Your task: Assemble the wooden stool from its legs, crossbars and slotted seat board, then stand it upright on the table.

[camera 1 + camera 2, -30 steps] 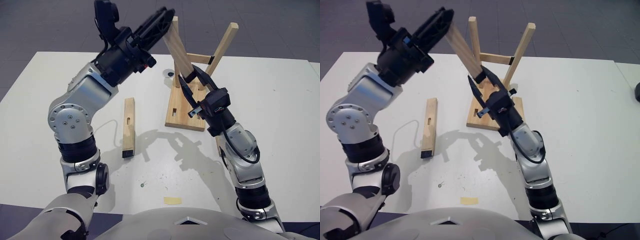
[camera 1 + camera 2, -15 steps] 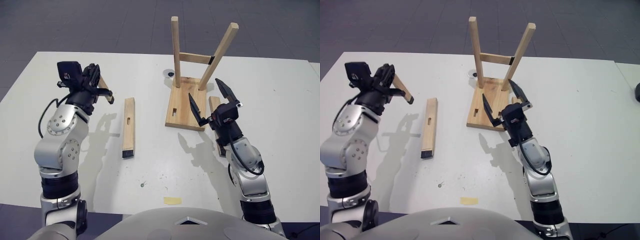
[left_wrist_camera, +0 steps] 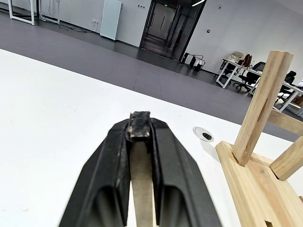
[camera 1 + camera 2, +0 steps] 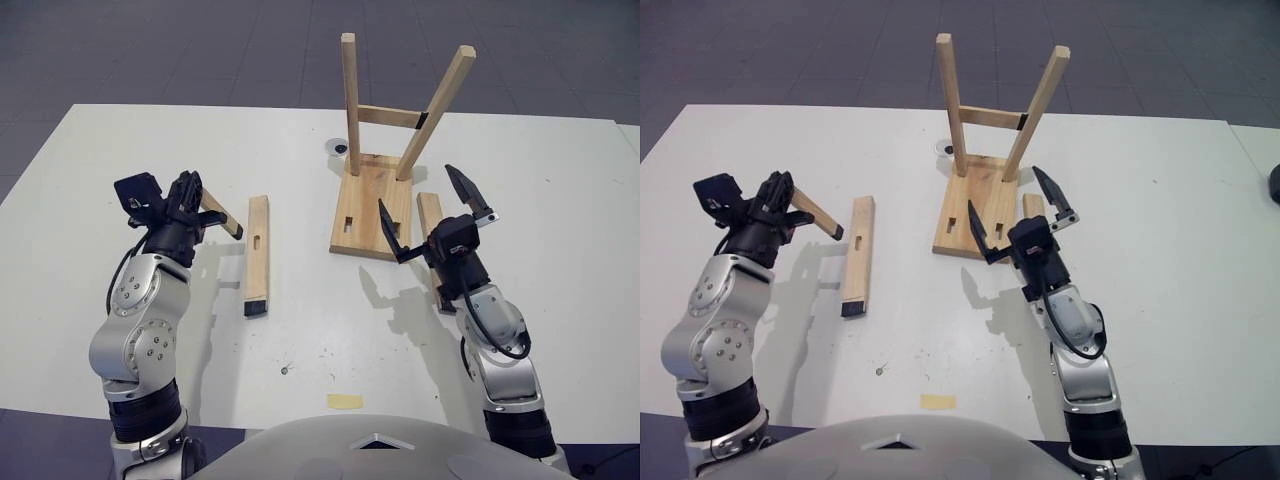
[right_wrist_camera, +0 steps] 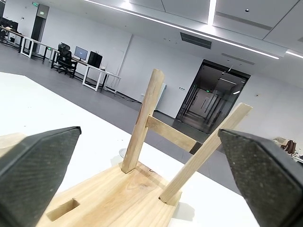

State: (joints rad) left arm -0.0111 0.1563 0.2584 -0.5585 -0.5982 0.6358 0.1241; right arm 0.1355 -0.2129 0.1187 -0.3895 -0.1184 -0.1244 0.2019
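Left gripper (image 4: 197,203) was found clamped on a wooden bar (image 4: 224,217). Its smooth black fingers (image 3: 173,161) were pressed against two opposite faces. The bar was square-cut pale wood with a dark end cap, and it was held tilted above the left part of the table (image 4: 560,200).

Right gripper (image 4: 414,186) was spread wide with nothing between the fingers. Its pads (image 5: 38,161) were seen as dark, finely grained rubber tapering to points. It was held over the near right corner of the seat board (image 4: 365,195).

A small yellow scrap (image 4: 345,401) was noted flat by the near table edge on the smooth white top. A loose leg (image 4: 258,255) was laid flat farther in, between the two arms. It was a straight pale bar with one slot cut in its upper face and a dark near end. A similarly long wooden piece (image 4: 429,212) was laid just beside the board's right edge, partly hidden by the right arm.

The stool was left part-built and upside down at the far middle of the table. The board was flat, pale and grained, with a rectangular slot (image 4: 348,222) cut through. An upright leg (image 4: 350,100) and a leaning leg (image 4: 440,110) were set into its far end. They were joined by a thin crossbar (image 4: 388,116), dark at its right joint. A round grommet (image 4: 338,147) was seen beyond the board's far left corner.
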